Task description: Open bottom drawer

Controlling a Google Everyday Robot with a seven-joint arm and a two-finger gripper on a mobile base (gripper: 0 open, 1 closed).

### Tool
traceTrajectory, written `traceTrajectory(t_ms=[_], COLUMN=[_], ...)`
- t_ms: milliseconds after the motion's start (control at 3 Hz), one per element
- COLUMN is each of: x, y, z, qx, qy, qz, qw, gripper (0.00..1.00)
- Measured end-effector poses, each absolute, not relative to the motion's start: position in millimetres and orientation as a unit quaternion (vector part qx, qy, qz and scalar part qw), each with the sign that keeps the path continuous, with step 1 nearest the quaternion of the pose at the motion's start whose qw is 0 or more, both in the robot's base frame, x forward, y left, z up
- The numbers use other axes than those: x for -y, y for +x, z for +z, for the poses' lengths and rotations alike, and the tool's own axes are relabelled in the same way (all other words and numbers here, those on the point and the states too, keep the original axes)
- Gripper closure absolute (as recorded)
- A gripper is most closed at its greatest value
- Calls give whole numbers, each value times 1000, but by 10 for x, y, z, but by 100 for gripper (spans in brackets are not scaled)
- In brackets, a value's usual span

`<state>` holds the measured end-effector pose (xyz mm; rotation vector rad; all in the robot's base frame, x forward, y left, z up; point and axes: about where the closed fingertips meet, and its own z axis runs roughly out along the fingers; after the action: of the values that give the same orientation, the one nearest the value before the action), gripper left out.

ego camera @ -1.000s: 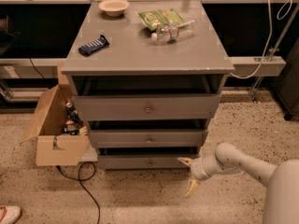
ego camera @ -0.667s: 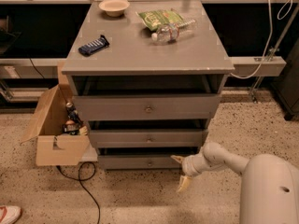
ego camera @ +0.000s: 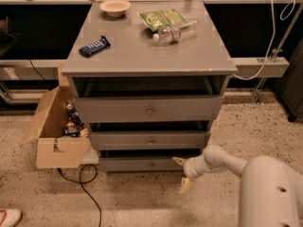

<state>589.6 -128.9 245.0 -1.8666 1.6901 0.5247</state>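
Bottom drawer is the lowest and shortest of three grey fronts in the grey table, just above the floor, with a small round brass knob at centre. There's a dark gap above its front; can't tell if it's pulled out at all. End effector is low at the drawer's right end, right of the knob and not on it. It's released, fingers spread, nothing in the grasp: upper finger sits at the drawer front's top right corner, contact unclear, and the lower one points down over the floor. The white arm comes in from the lower right. Middle drawer and top drawer are above, each with its own centre knob. On the table: beige bowl back left, green chip bag back centre, clear water bottle lying on its side touching the bag, and a dark snack bar on the left. An open cardboard box stands just left of the table with bottles inside. A black cable loops on the floor in front of the box. The tip of a shoe shows at bottom left.
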Motion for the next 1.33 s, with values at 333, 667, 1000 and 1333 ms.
traceTrajectory(t_ms=[333, 667, 1000, 1333], x=[1282, 1310, 1323, 1330], y=[6153, 6433, 6582, 6675], z=[2344, 2140, 1990, 1744], qx=[-620, -623, -630, -645], qy=[-710, -714, -713, -707], qz=[163, 136, 125, 120], qw=[292, 289, 280, 263], gripper=[0, 0, 0, 0])
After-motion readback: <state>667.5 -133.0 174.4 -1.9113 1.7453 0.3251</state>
